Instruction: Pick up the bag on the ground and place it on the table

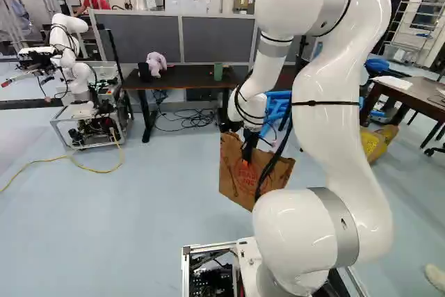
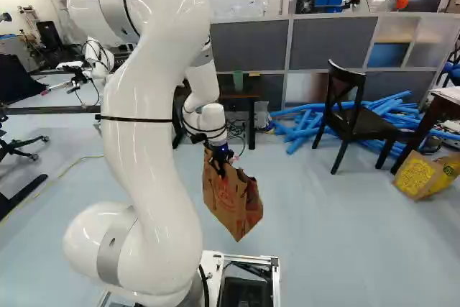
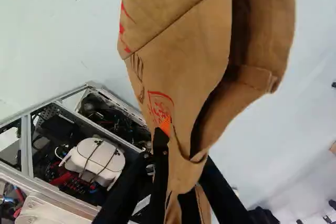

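Brown paper bag (image 2: 230,198) is clamped in your gripper (image 3: 182,155) and looks lifted, so next you should carry it over to the black-topped table (image 1: 186,76).

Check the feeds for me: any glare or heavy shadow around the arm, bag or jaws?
Left base view: shine on the arm's curved white shells, jaws dark against the bag; right base view: similar shine on the arm, soft pale reflections across the floor; wrist view: floor nearly white, deep shadow in the bag's folds, jaws almost black.
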You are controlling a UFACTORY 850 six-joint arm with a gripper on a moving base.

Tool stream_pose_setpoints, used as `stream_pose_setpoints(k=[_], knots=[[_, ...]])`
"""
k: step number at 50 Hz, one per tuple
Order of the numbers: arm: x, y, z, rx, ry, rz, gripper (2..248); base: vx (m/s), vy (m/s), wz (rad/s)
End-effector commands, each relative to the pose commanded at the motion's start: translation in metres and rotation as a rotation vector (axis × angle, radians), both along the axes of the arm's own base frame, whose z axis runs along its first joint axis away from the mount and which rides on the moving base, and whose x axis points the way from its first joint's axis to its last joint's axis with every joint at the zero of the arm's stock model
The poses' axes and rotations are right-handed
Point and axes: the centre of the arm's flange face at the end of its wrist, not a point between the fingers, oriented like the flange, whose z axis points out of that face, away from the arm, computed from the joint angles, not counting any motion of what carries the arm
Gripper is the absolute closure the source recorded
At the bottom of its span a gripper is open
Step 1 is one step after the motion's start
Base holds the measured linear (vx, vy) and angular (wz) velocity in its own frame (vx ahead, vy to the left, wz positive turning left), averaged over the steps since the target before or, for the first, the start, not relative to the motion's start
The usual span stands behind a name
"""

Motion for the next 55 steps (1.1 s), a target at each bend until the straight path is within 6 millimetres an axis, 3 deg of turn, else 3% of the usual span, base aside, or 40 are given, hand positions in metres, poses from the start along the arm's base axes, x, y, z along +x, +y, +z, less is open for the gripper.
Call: stream_pose_setpoints(k=[55], knots=[[-0.031, 0.003, 0.085, -0.005, -0.029, -0.032, 229, 0.0, 0.0, 0.0]])
